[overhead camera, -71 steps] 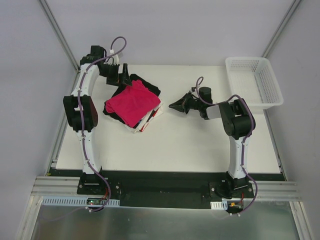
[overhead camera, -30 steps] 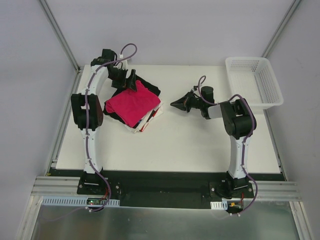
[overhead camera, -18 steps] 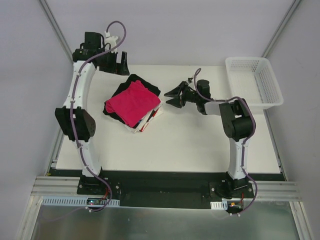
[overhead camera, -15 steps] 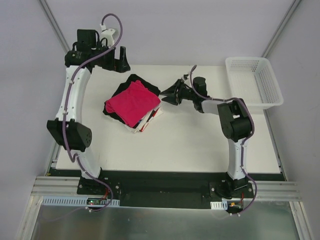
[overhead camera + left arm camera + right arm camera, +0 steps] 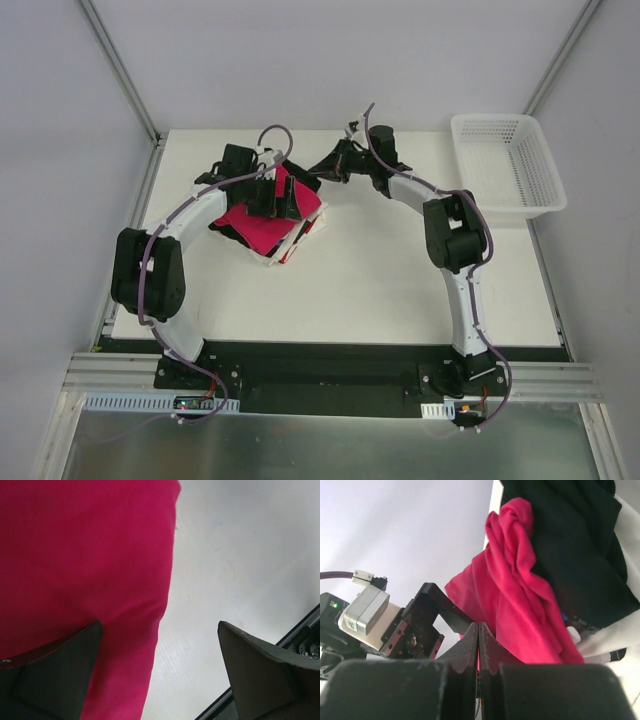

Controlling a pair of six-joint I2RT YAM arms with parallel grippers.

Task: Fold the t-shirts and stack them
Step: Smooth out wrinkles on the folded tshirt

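Observation:
A stack of folded t-shirts lies on the left-centre of the white table. The crimson-pink t-shirt is on top, the black t-shirt is under it, and white and red edges show at the stack's right side. My left gripper is open and low over the crimson t-shirt's right edge, with one finger over the cloth and the other over bare table. My right gripper is shut at the stack's far right corner. Its view shows the crimson t-shirt, the black t-shirt and its own closed tips.
A white plastic lattice basket stands at the table's far right corner. The black table edge shows in the left wrist view. The left gripper's body sits close in front of the right gripper.
My left arm came down from the far left corner onto the crimson t-shirt. My right gripper moved left and farther back to the stack's far right corner.

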